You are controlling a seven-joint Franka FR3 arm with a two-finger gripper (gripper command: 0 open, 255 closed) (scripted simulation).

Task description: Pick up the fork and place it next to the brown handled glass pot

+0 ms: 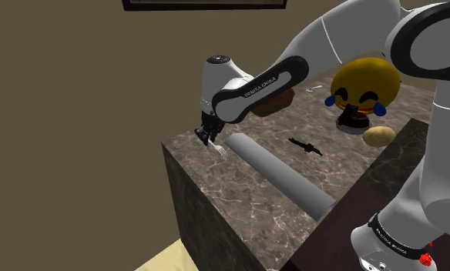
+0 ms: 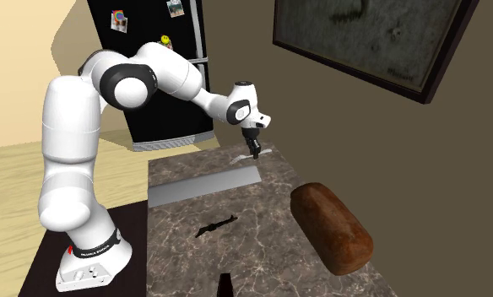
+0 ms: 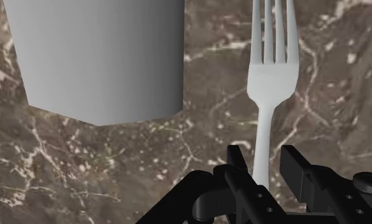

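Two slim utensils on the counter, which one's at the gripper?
The white fork: its handle lies between the gripper's open fingers, by the grey bar's end. The black one lies on the bar's other side.

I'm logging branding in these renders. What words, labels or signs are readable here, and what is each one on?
"FRANKA EMIKA": along the white forearm, in the shoulder view.
"FRANKA EMIKA": on the base ring above the stand, in the shoulder view.
Lettering on the same base ring in the second exterior view: too small to read.
Fridge magnets: too small to tell any text.
Yellow laughing-crying face: a symbol, no words.
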